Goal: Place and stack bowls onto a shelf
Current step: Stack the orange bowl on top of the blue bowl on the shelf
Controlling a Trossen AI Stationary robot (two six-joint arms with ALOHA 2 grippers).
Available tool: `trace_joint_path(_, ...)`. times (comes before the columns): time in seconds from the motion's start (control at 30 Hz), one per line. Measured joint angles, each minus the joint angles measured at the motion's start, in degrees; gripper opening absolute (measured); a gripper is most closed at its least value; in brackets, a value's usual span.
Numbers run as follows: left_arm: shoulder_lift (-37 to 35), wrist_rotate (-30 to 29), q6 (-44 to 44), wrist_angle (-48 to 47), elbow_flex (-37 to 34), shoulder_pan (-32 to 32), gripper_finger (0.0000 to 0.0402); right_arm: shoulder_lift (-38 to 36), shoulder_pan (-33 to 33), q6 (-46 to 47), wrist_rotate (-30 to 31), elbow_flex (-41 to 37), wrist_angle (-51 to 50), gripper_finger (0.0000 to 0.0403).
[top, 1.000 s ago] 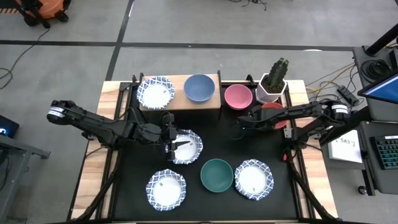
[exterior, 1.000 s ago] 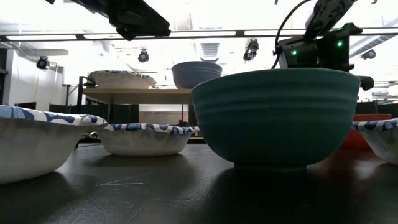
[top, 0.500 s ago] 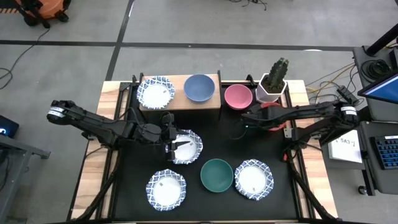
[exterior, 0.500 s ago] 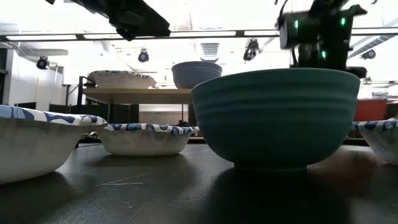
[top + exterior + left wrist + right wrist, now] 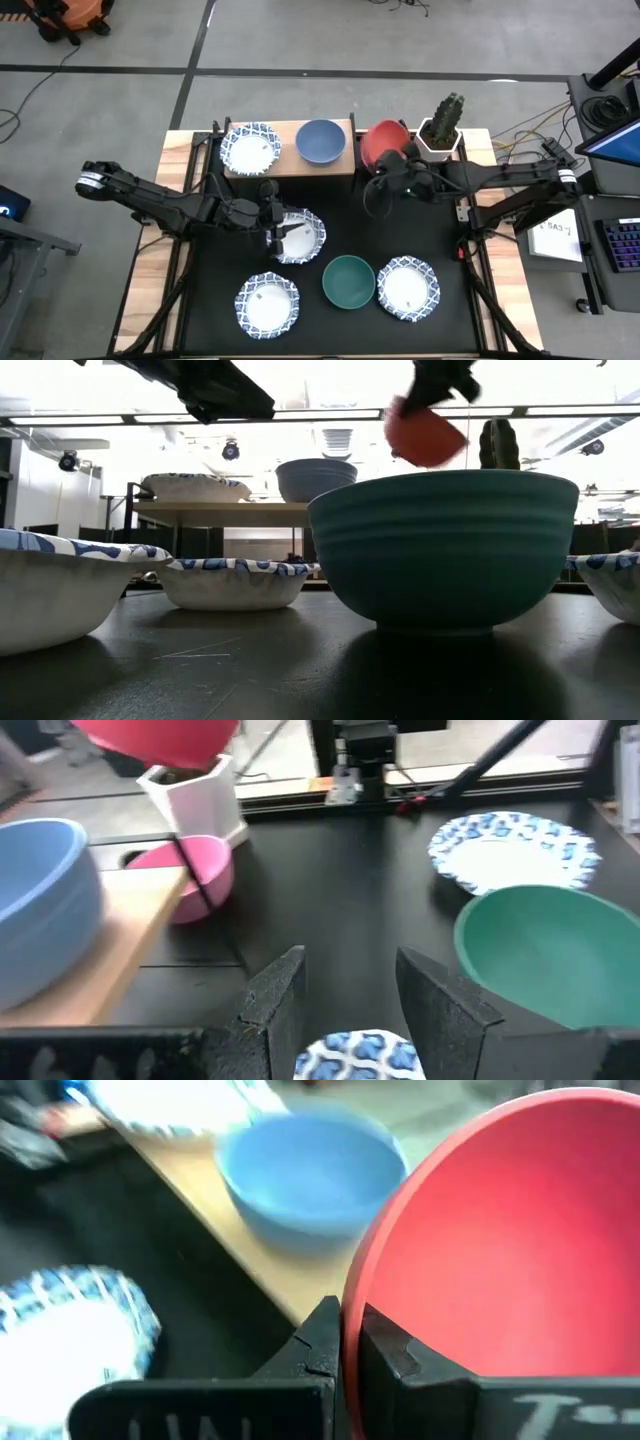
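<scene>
- While the right end effector (image 5: pixel 392 165) pinches the rim of the red bowl (image 5: pixel 382 143), it carries that bowl tilted in the air, just beside the shelf's (image 5: pixel 340 168) right end.
- A second ago this bowl sat low near the cactus pot (image 5: pixel 437 140); now it is lifted (the pink bowl (image 5: pixel 190 885) is hidden beneath it from above).
- My judgement: the carry is under way, and the likely target is the grey-blue bowl (image 5: pixel 320 141) on the shelf, beside a blue-rimmed white bowl (image 5: pixel 250 149).
- Over another blue-rimmed bowl (image 5: pixel 300 236) on the black surface (image 5: pixel 350 215), the left end effector (image 5: pixel 272 232) hangs with fingers spread, holding nothing, unmoved.
- No readable brand or label shows on the bowls.
</scene>
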Motion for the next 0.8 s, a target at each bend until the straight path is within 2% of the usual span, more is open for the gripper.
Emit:
trace_joint_path(0.2, -0.2, -4.4, 1.3, -0.1, 0.0, 0.0, 0.0139, 2.9, -2.5, -16.9, -8.2, 1.1, 18.5, 0.0009)
trace_joint_path(0.37, -0.6, -6.4, 2.5, -0.2, 0.1, 0.0, 0.0139, 6.5, -5.6, -24.4, -10.5, 1.1, 29.3, 0.0009)
trace_joint_path(0.5, -1.2, -8.2, 3.2, -0.2, 0.1, 0.0, 0.0139, 9.8, -8.7, -25.4, -13.7, 1.1, 32.1, 0.0009)
trace_joint_path(0.67, -2.5, -9.8, 4.1, -0.3, 0.1, 0.0, 0.0139, 13.2, -10.9, -25.4, -13.9, 1.1, 33.6, 0.0009)
trace_joint_path(0.8, -3.1, -9.8, 4.4, -0.2, 0.2, 0.0, 0.0139, 14.8, -11.9, -25.6, -18.0, 1.0, 35.5, 0.0009)
